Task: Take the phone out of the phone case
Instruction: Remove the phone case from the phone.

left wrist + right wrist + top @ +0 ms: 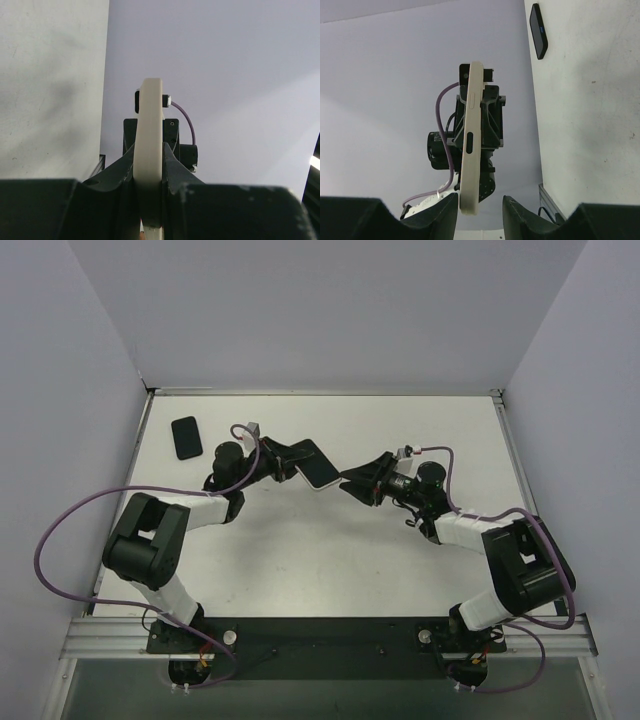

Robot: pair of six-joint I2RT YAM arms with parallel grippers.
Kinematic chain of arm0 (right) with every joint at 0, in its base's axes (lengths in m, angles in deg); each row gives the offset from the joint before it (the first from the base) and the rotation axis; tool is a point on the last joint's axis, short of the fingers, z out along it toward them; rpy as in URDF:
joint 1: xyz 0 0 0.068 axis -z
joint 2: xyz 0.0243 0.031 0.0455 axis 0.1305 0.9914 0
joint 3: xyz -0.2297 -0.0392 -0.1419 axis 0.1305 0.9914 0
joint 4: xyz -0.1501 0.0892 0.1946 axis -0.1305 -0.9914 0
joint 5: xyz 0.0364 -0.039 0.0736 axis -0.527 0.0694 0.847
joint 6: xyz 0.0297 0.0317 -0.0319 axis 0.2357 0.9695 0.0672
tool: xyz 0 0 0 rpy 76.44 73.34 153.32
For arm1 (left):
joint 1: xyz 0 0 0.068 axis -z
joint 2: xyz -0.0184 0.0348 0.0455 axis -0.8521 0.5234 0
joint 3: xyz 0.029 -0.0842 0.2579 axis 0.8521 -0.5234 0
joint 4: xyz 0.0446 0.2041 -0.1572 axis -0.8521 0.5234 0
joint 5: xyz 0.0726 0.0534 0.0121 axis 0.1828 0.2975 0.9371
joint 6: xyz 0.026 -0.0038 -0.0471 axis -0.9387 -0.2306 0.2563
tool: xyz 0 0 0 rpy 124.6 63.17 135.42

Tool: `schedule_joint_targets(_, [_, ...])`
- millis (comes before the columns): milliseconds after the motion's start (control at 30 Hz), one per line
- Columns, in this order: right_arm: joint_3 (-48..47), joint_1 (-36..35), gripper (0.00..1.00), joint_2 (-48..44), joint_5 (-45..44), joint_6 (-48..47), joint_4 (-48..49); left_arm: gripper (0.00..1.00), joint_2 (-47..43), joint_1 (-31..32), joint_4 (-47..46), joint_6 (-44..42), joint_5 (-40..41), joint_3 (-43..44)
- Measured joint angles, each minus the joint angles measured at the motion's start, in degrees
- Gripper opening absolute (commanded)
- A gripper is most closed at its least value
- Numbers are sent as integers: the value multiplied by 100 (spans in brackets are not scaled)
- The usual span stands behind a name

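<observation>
Extraction is looking unfinished: left gripper (292,462) is clamping the cream phone case (470,145) in mid-air over table (300,560) centre, right gripper (480,207) is straddling its right end, jaws apart. Phone (311,459) is probably still sitting inside. Black slab (186,437) is lying far left.

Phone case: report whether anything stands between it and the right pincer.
Nothing visible does. The phone case is clamped edge-on in the left pincer, and its free end sits between the open fingers of the right pincer. Only bare space shows on either side of that end in the right wrist view.
</observation>
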Motion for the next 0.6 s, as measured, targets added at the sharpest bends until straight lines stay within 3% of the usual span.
schedule_joint_targets(400, [-15, -13, 36, -70, 15, 0, -22, 0, 0, -26, 7, -20, 9, 0])
schedule_joint_targets(600, [-197, -74, 27, -70, 22, -105, -133, 0, 0, -20, 7, -20, 11, 0])
